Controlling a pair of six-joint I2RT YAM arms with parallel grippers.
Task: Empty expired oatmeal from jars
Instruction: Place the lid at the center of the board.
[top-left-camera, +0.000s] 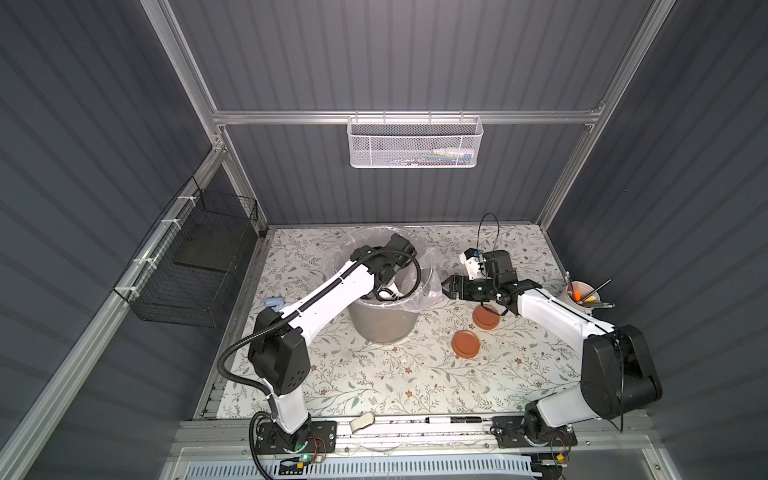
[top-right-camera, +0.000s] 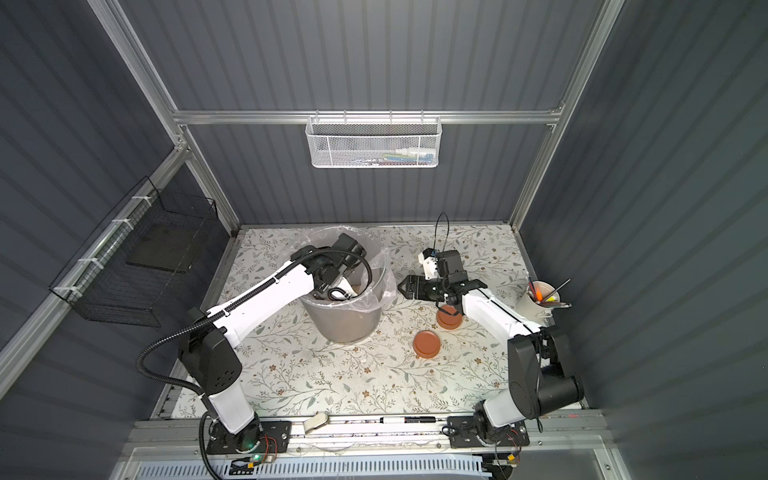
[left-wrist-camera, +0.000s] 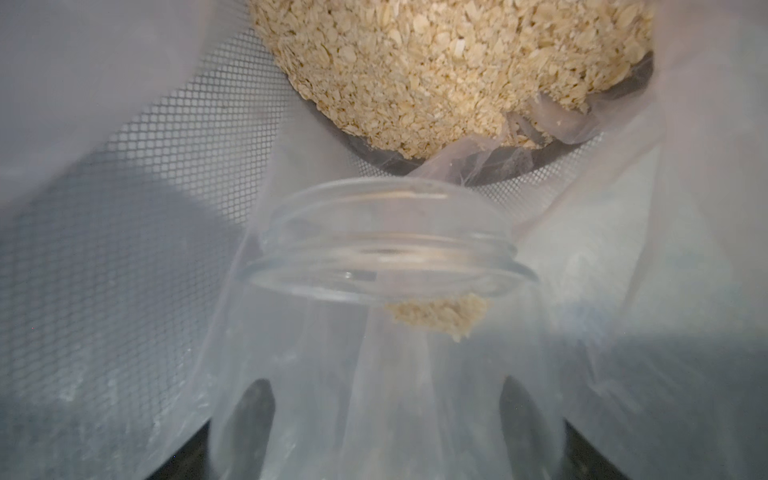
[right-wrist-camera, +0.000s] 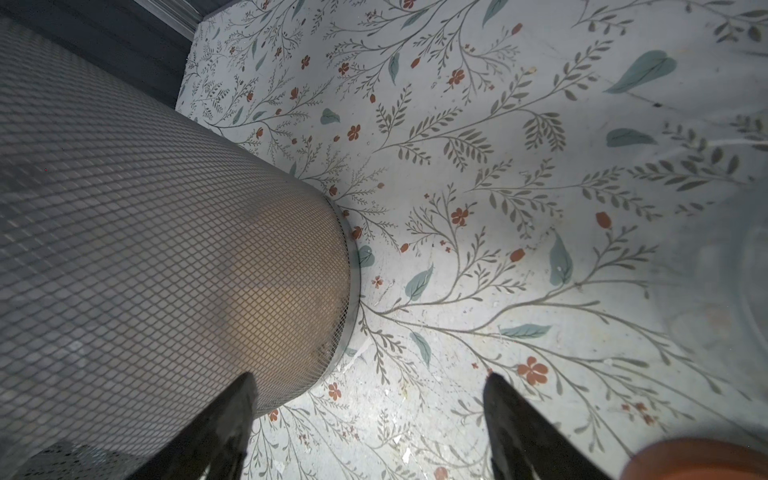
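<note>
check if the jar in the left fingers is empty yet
Nearly empty: the jar is tipped into the bin with only a small clump of oatmeal clinging by its rim.

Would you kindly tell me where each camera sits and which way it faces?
Both top views: high above the front, looking down on the table; the left arm and right arm show whole.
Left wrist: in the bin mouth, facing past the held jar to the oatmeal; left gripper fingers show.
Right wrist: low over the table, facing the bin's mesh wall; open right gripper fingers show.
Shared: all views show the bin.
</note>
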